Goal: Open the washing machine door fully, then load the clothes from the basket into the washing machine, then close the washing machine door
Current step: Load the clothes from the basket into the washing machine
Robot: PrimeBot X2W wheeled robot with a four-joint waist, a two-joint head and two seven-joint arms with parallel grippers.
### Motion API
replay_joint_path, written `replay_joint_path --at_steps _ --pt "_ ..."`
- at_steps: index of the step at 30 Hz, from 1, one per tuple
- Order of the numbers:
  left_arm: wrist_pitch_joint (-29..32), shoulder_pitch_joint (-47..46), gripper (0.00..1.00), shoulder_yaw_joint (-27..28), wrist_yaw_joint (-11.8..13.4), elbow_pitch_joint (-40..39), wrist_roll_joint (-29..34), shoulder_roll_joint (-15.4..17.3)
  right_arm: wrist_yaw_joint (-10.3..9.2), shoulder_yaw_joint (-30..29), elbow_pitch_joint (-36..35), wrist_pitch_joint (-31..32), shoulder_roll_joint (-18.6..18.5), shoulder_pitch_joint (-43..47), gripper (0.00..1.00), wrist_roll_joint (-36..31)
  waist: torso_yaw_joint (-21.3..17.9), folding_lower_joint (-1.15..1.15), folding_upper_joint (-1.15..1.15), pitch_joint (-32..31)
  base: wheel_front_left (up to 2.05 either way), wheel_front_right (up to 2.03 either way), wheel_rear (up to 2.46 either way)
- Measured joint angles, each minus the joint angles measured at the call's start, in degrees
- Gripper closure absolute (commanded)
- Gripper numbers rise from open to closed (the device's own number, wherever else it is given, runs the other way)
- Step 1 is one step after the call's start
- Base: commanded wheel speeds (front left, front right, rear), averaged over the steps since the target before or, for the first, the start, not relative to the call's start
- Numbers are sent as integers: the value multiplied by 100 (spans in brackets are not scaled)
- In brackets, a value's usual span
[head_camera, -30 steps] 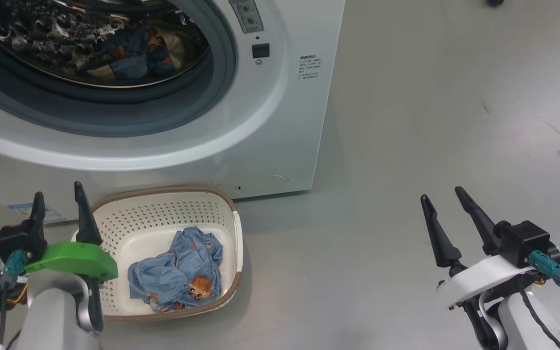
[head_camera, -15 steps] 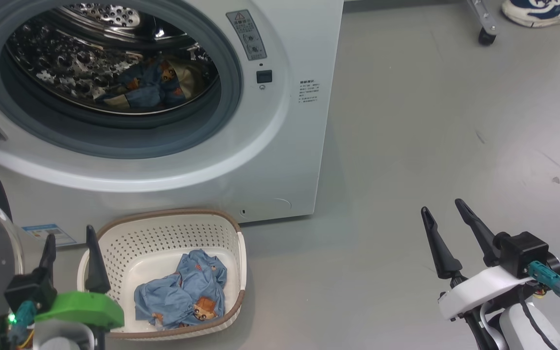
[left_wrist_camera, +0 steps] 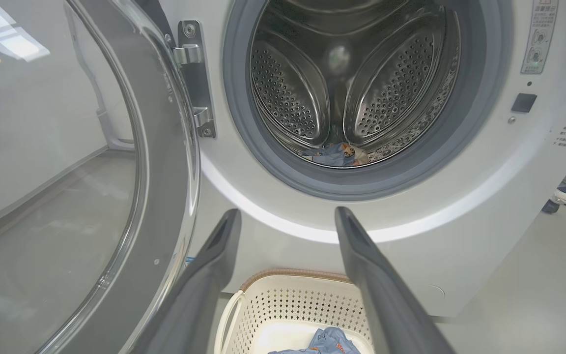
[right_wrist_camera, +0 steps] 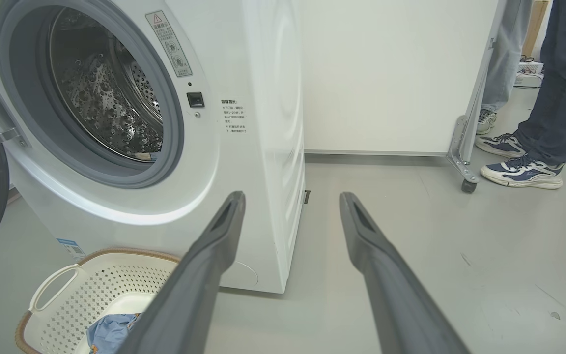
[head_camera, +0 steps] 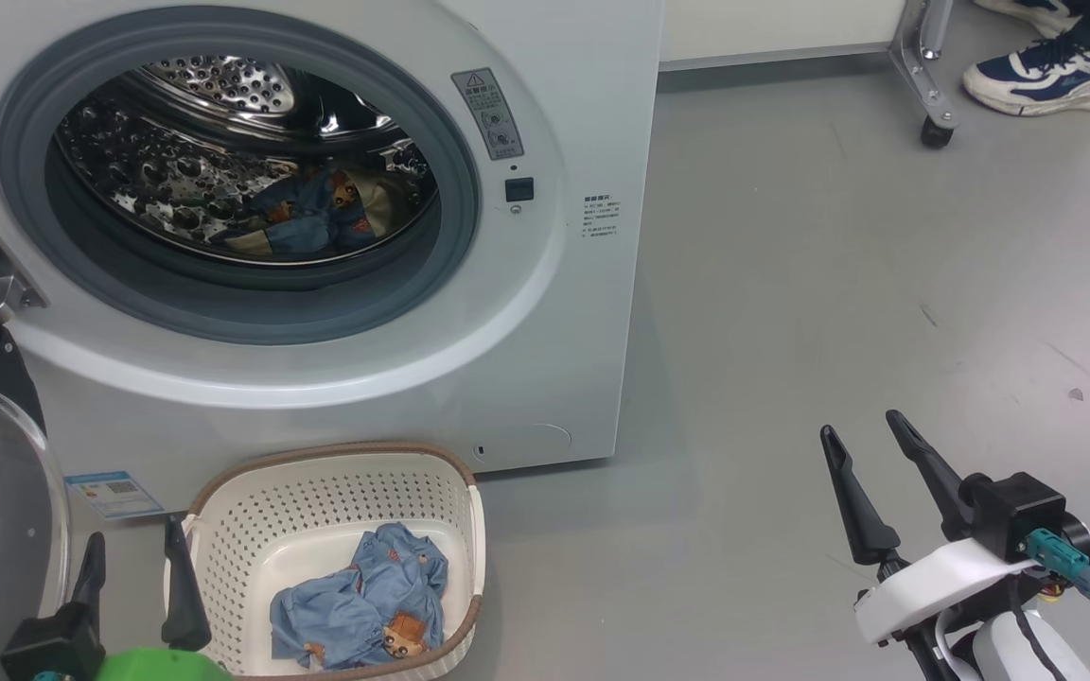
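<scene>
Fingers (head_camera: 852,501) spread on both my grippers, nothing held: L gripper (head_camera: 133,532) just beside basket (head_camera: 337,452) w/ some clothes (head_camera: 360,605) inside, R gripper (head_camera: 860,423) over floor (head_camera: 791,284) well apart, washing machine (head_camera: 545,312) behind basket, door (left_wrist_camera: 165,162) standing open at my left, more clothes in drum (head_camera: 176,189).

Right pincer (right_wrist_camera: 291,197) spread, empty; washing machine (right_wrist_camera: 263,123) open; basket (right_wrist_camera: 116,280) holds blue clothes (right_wrist_camera: 111,332).

Likely a lab or test room: a lone washing machine (head_camera: 507,312) on bare grey floor (head_camera: 838,284), a castor-mounted white partition (right_wrist_camera: 386,73) far right.
</scene>
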Motion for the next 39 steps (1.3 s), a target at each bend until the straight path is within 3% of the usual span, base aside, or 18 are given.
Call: replay_joint_path --at_steps 24,39 --pt "0 587 0 -144 192 -542 -197 11 0 55 -36 0 59 132 0 -5 3 0 0 -236 0 0 0" --pt "0 680 0 -258 199 -760 -98 15 0 166 -185 0 105 130 0 -4 -72 0 0 183 0 0 0"
